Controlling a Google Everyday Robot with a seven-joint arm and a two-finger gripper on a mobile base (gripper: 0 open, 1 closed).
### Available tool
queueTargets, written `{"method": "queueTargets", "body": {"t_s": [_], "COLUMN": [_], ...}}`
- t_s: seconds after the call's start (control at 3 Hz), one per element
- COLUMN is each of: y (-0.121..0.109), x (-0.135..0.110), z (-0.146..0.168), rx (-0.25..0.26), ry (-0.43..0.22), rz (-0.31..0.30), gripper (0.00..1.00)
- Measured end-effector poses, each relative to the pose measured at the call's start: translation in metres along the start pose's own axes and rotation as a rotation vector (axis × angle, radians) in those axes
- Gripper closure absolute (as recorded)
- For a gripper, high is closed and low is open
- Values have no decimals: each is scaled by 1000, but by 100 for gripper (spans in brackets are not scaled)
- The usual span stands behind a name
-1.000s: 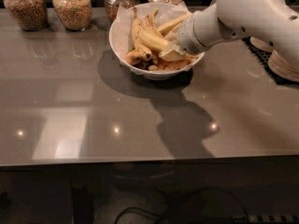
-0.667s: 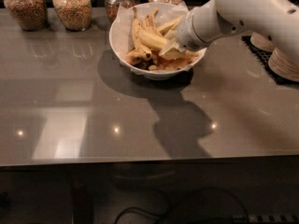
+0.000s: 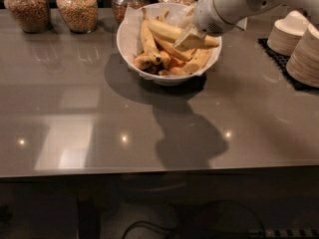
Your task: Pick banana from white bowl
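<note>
One arm (image 3: 234,4) slanting down, gripper (image 3: 189,38) at banana (image 3: 163,30) in white bowl (image 3: 125,46)

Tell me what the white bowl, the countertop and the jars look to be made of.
The white bowl is smooth and opaque with a soft sheen: likely ceramic or melamine. The countertop looks like polished grey stone or laminate; it mirrors lights and the jars. Those seem to be clear glass, since their contents show through. The gripper is just above the bowl, at the banana.

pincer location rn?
Camera view, upper right of centre: the pincer is over the wide round white bowl, at the long yellow banana, left of the stacked pale paper bowls.
</note>
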State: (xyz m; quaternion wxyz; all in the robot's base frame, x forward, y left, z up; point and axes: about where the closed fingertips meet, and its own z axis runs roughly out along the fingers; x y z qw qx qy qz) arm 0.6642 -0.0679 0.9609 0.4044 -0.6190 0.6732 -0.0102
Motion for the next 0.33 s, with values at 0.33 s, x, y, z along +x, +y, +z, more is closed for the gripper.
{"method": "queueTargets", "body": {"t_s": [0.33], "y": [3], "x": [-4], "z": [-30], "rx": [-14], "ry": [-7], "rz": [-8], "gripper": [100]}}
